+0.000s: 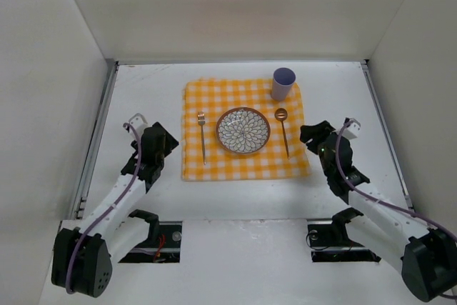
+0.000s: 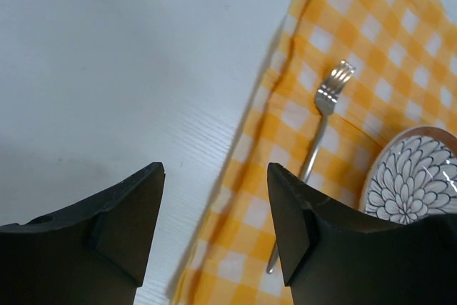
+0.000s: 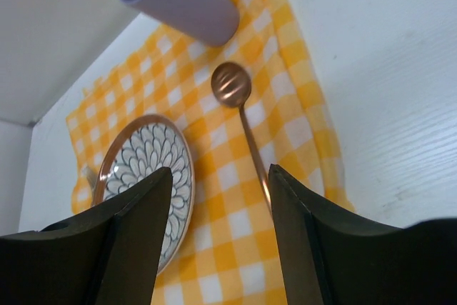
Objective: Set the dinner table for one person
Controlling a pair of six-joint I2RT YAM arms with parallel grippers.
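So: dinner table [image 1: 235,201] = wide matte white surface, plain, running under both arms. Checked cloth [image 1: 214,98] lies mid-table w/ plate [image 1: 243,131], fork [image 1: 203,137], spoon [image 1: 283,130], cup [image 1: 283,83]. Left gripper [image 2: 216,171] & right gripper [image 3: 221,169]: both spread wide, empty.

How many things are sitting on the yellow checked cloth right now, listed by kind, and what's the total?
Silver fork: 1
Patterned plate: 1
Copper spoon: 1
Lilac cup: 1
Total: 4
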